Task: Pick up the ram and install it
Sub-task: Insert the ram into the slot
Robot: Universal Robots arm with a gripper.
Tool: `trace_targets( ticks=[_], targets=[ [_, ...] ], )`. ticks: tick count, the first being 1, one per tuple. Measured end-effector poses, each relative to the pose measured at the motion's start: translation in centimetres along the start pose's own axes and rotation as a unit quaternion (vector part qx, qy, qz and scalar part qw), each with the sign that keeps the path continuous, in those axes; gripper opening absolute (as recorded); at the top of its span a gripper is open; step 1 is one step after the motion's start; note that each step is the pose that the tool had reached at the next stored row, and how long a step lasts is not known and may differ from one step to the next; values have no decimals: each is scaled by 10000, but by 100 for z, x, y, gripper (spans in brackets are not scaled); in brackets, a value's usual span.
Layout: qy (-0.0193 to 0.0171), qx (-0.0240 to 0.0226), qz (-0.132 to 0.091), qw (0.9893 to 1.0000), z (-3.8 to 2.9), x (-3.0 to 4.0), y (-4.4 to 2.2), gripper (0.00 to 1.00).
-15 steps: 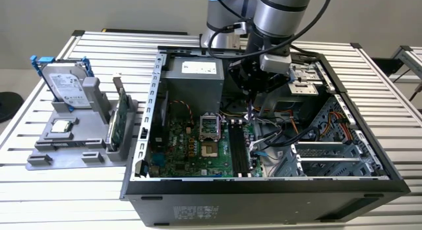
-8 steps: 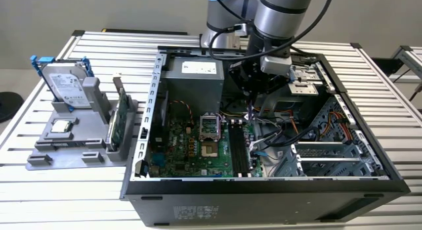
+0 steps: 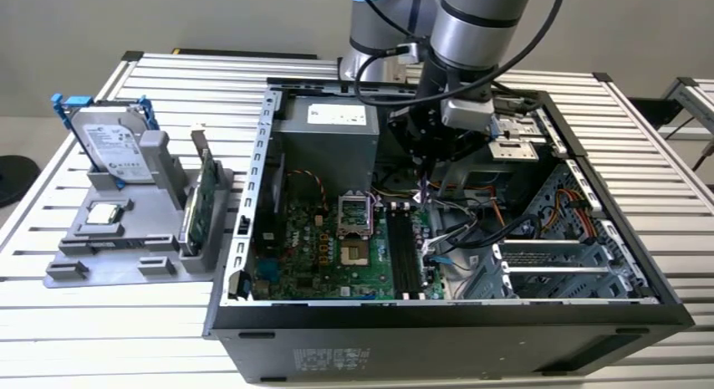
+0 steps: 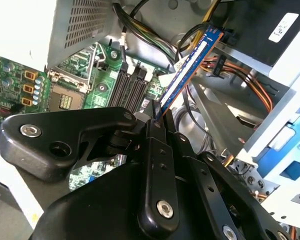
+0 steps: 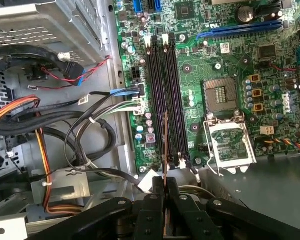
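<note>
While the black linkage pincer (image 4: 155,117) hangs inside the open black computer case (image 3: 446,318), it is pinching the ram (image 4: 190,67), a long, thin blue circuit-board stick, by its middle. Seen edge-on in the first wrist view, the stick (image 5: 164,145) hovers just above the black memory slots (image 5: 162,85) of the green motherboard (image 5: 230,60), not yet seated. It looks light and stiff but fragile; I'd hold it by its edges, clear of the chips.

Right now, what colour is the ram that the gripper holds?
Blue, with a white label along it; the ram shows best in the second wrist view, clamped in the gripper.
</note>
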State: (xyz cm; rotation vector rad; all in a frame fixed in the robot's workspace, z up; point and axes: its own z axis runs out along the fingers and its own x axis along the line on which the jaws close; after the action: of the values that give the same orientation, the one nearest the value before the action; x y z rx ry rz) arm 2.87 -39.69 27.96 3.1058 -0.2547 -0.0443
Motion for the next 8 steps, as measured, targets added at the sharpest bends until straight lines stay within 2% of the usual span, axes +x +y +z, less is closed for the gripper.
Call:
trace_targets(
  ticks=[8],
  targets=[
    [0,-2,10,10000,7,1,2,0]
  ],
)
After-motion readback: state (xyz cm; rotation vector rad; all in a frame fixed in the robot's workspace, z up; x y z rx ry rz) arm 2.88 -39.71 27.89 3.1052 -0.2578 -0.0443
